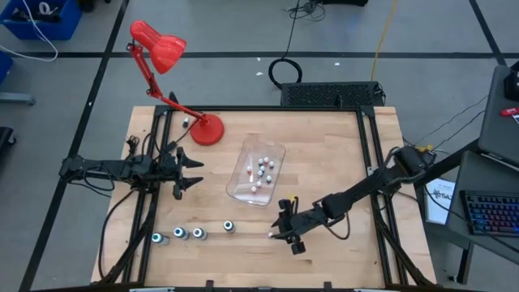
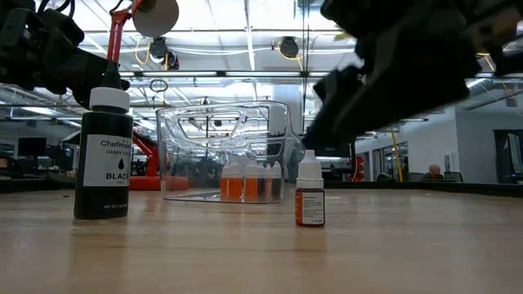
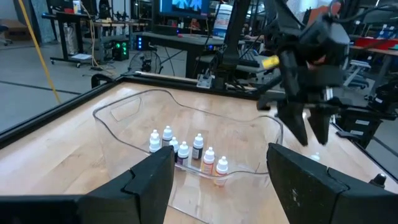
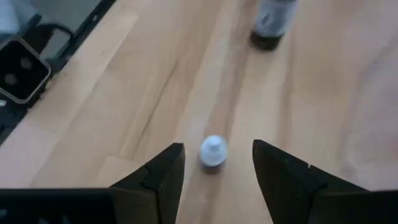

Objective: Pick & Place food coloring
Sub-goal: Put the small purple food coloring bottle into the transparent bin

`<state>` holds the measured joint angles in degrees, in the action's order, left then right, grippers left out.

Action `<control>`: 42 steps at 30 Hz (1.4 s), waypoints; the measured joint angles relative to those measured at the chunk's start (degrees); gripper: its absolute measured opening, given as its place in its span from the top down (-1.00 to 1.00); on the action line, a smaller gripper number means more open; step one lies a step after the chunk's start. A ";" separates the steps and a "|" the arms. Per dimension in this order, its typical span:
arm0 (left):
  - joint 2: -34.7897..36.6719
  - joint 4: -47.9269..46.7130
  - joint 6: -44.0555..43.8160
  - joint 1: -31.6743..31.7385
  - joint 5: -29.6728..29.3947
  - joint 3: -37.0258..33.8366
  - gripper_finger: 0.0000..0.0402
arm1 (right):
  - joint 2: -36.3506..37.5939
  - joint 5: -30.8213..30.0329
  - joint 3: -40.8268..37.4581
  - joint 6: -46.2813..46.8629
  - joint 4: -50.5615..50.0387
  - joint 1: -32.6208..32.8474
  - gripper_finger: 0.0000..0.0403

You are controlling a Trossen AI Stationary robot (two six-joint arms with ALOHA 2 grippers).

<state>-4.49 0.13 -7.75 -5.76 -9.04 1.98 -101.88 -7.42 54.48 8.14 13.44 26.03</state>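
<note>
right gripper (image 1: 274, 233) hangs low over the front of the pale wooden bench (image 1: 324, 162), jaws apart and straddling one tiny white-capped dropper bottle with a reddish-brown label (image 2: 310, 194). in the right wrist view the bottle's white cap (image 4: 212, 151) sits between the two dark fingers (image 4: 158, 177), touching neither. the bottle stands upright on the bench, just in front of the clear plastic tub (image 1: 256, 169).

inside the tub: a cluster of small white-capped bottles, some orange-red (image 3: 186, 149), all upright near one end.

four larger dark round bottles with teal-white tops (image 1: 188, 234) stand in a loose row along the front left of the bench; the one nearest the low camera reads "black" (image 2: 103, 155).

left gripper (image 1: 188, 171) waits at the left side of the bench, jaws apart, holding nothing, beside the red desk lamp (image 1: 170, 73).
</note>
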 joint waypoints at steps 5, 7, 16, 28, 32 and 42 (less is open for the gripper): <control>0.00 -0.31 0.02 0.00 0.00 0.00 -0.26 | -3.29 1.68 0.00 0.07 2.88 -1.33 0.11; 0.00 -0.33 0.02 0.00 0.00 0.00 -0.26 | -3.15 1.49 0.09 0.04 3.24 -1.53 0.12; 0.00 -0.02 0.02 -0.02 0.00 0.00 -0.26 | -3.17 3.04 0.11 1.57 2.76 -1.69 0.13; 0.00 0.01 0.01 -0.01 0.00 0.00 -0.26 | -6.74 3.02 0.11 1.27 8.01 -1.59 0.15; 0.00 0.04 0.00 -0.02 0.00 0.00 -0.26 | -6.69 3.04 0.13 0.92 9.06 -1.59 0.18; 0.00 0.04 0.00 -0.02 -0.01 0.00 -0.26 | -6.69 3.21 0.13 1.44 7.39 -1.59 0.37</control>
<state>-4.49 0.17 -7.75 -5.78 -9.04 1.98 -108.57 -4.21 54.61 9.58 20.83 24.45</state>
